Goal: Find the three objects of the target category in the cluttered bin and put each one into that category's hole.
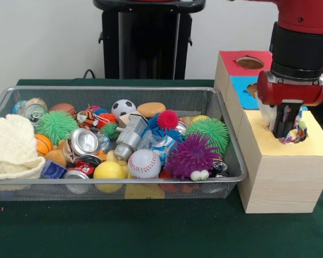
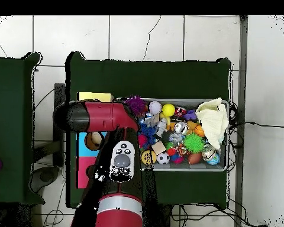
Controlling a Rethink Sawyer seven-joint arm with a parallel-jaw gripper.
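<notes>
My gripper (image 1: 285, 131) hangs straight down over the hole in the yellow section (image 1: 315, 144) of the wooden box, at the right of the front view. A small white and multi-coloured object (image 1: 298, 132) sits at its tip, partly inside that hole. I cannot make out what the object is or whether it is held. The wire mesh bin (image 1: 124, 180) to the left is full of clutter: a baseball (image 1: 144, 163), a soccer ball (image 1: 123, 107), spiky balls in purple (image 1: 192, 155) and green (image 1: 209, 131), and a crushed can (image 1: 84, 142). In the overhead view the arm (image 2: 103, 117) hides the gripper.
The box also has a blue section (image 1: 241, 91) and a red section (image 1: 234, 65) with a round hole (image 1: 250, 62), both behind the yellow one. A cream cloth (image 1: 11, 145) fills the bin's left end. Green table surface (image 1: 151, 226) lies in front of the bin.
</notes>
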